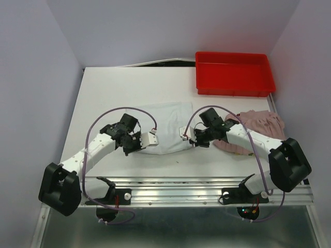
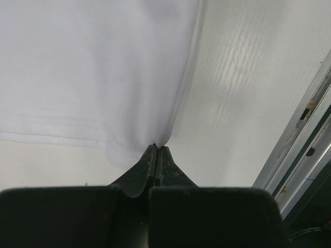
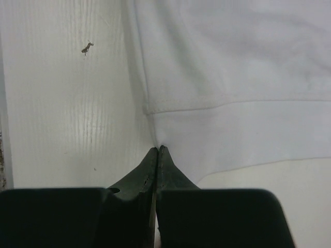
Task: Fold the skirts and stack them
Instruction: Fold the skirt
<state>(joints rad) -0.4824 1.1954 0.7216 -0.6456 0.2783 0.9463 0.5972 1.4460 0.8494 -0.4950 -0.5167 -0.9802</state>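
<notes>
Skirt [image 1: 166, 124] in pale grey-white lying flat mid-desk [image 1: 103, 93], soft, light, probably limp and prone to sagging, pinched at its two near corners by left end effector [image 1: 153, 139] and right end effector [image 1: 183, 133], both closed on the hem, pink skirt [image 1: 261, 124] just beside.

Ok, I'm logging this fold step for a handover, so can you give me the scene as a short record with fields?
white skirt: lying flat mid-table, not yet folded
pink skirt: bunched up at the right, unfolded
left gripper: shut on the white skirt's near left corner
right gripper: shut on the white skirt's near right corner
red tray: far right corner, no cloth in it
</notes>
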